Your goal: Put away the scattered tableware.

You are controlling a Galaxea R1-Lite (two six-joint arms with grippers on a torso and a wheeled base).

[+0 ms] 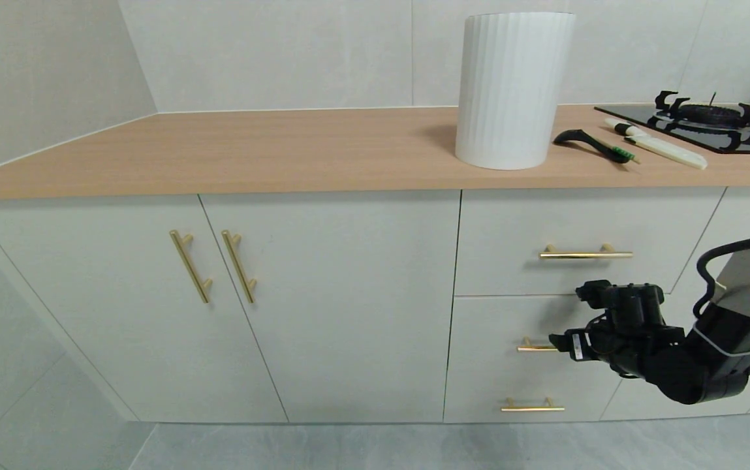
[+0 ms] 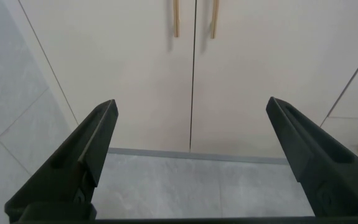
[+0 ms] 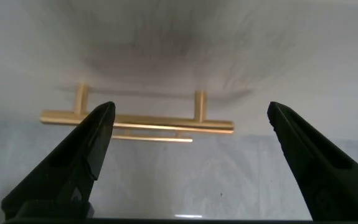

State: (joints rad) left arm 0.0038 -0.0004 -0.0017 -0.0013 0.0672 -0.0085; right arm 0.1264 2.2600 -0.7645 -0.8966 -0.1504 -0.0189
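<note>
- Head view: your right gripper (image 1: 561, 344) sits at the middle drawer handle (image 1: 532, 348), fingertips by one end of the bar. The bar runs level across the drawer front.
  - The tableware lies well above the jaws on the counter (image 1: 250, 150). A black-handled utensil (image 1: 593, 145) and a white knife (image 1: 665, 149) lie side by side between the white ribbed container (image 1: 512, 91) and the stove (image 1: 707, 121).
  - Your right arm is the nearer one to both.
  - The top drawer handle (image 1: 585, 254) is above the jaws and the bottom drawer handle (image 1: 532, 408) below, each apart from them.
- Left wrist view: your left gripper (image 2: 191, 109) is spread wide with nothing in it. Ahead of the jaws stand the cabinet doors (image 2: 259, 74) with two upright door handles (image 2: 176, 17), and the floor (image 2: 191, 186) beneath. There is open room around the jaws.
- Right wrist view: the right gripper (image 3: 189, 112) is wide apart and empty.
  - The middle drawer handle (image 3: 138, 120) lies straight ahead, not yet between the pads.
  - Its long axis runs from one jaw toward the other, so the jaws open along the bar, not across it. I judge that closing as they stand would not pinch it. You would need to roll the wrist or hook the bar.
  - Pulling the drawer then needs free room behind the jaws.
</note>
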